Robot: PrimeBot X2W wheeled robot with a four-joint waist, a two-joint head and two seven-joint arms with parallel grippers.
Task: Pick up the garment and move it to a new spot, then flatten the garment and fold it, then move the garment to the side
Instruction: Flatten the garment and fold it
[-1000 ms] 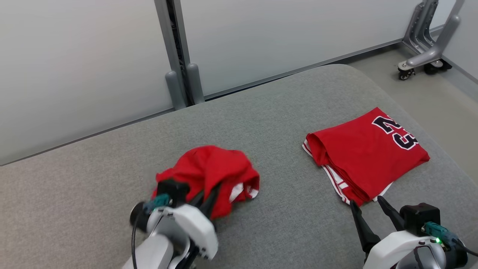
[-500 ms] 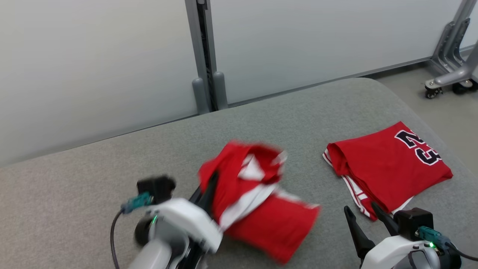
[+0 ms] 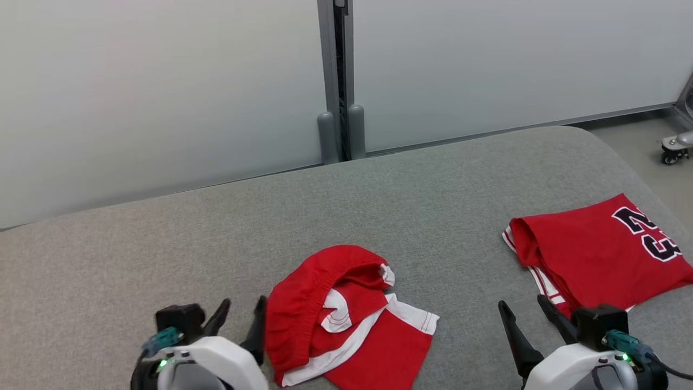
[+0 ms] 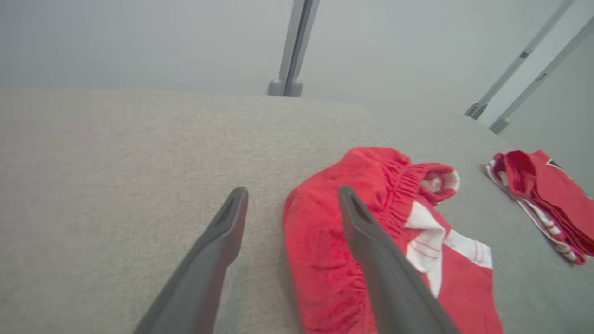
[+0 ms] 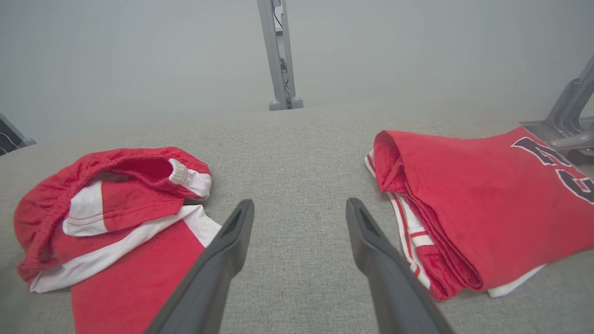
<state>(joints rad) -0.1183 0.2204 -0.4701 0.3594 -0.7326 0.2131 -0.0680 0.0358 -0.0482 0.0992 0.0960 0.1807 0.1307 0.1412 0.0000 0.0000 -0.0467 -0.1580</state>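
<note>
Two sets of jaws gaped empty as the left gripper (image 3: 243, 303) had just dropped the crumpled red-and-white shorts (image 3: 346, 319) mid-front on the grey fabric tabletop (image 3: 162, 244), right gripper (image 3: 522, 303) idle, so flattening looked next.

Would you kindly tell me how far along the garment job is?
Done, apparently: the crumpled red shorts lie free on the table, left gripper open beside them, so relocating looks finished; a folded jersey sits at the right. In hand: nothing; the right gripper is open too. Left: flattening, folding, moving the shorts aside.
</note>
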